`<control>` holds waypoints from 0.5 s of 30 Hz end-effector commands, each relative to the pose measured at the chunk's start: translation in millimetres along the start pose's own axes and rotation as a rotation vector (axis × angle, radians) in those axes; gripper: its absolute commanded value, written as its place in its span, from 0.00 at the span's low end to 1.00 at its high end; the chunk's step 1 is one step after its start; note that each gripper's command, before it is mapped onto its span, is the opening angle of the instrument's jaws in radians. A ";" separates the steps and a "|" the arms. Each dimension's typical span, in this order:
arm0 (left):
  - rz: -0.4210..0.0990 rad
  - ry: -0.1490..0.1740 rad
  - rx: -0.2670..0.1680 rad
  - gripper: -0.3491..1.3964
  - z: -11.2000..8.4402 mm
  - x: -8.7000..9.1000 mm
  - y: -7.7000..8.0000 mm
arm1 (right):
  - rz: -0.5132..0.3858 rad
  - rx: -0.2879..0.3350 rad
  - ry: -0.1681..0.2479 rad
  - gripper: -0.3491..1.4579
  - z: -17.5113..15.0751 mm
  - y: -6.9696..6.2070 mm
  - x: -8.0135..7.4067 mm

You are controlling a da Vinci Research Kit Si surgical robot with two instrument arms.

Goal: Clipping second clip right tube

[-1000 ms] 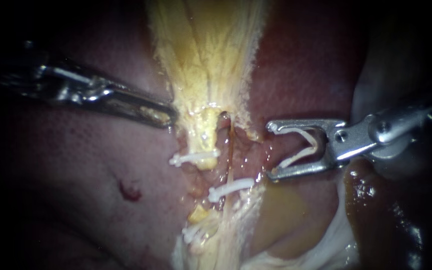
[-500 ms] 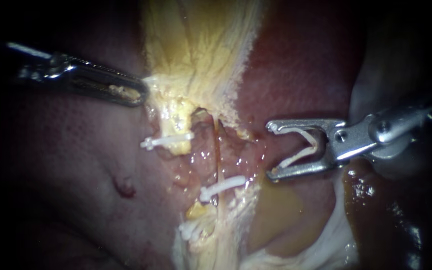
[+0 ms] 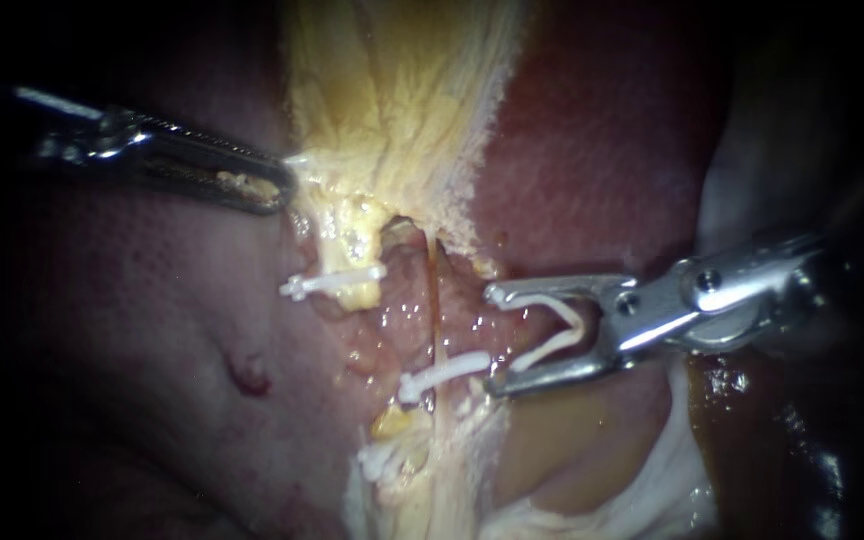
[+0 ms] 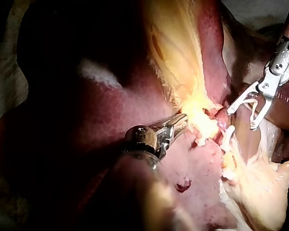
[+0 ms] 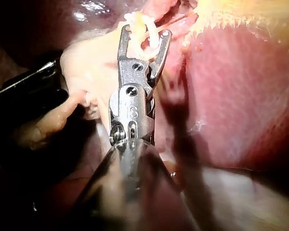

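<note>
Glistening wet in places, the liver (image 3: 152, 330) makes up most of the working surface, mottled pink-brown with one small red nick (image 3: 249, 378). Down its middle runs a band of fibrous yellow tissue (image 3: 392, 100). Left instrument (image 3: 277, 185): claw closed flat, pinching the edge of that yellow tissue. Right tube (image 3: 434, 300) is a thin amber strand running down the raw patch below the band, and a closed clip (image 3: 447, 373) sits across it low down. Another clip (image 3: 337, 283) crosses the stump to its left, and a third clip (image 3: 380, 462) lies lower in the fat. Right instrument (image 3: 494, 340): claw spread wide, carrying an open clip (image 3: 542, 351) seated against both halves. Its tips stand just beside the right tube, not around it, with the lower tip near the closed clip's end. Room dark around the lit field. The left wrist view shows pale ground (image 4: 2, 86) beyond the liver's rim (cannot tell what it is).
</note>
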 end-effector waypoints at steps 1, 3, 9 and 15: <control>0.000 0.000 0.000 0.00 0.0 0.0 0.0 | 0.010 0.003 0.000 0.47 0.4 0.1 -0.3; 0.001 0.000 -0.001 0.00 0.1 0.0 0.0 | 0.028 0.014 0.001 0.47 1.3 0.3 -1.0; 0.001 0.000 -0.001 0.00 0.2 0.1 0.0 | 0.077 0.025 0.000 0.47 3.4 1.9 -3.8; 0.001 0.000 -0.001 0.00 0.2 0.2 0.0 | 0.096 0.022 -0.001 0.47 3.8 3.2 -5.4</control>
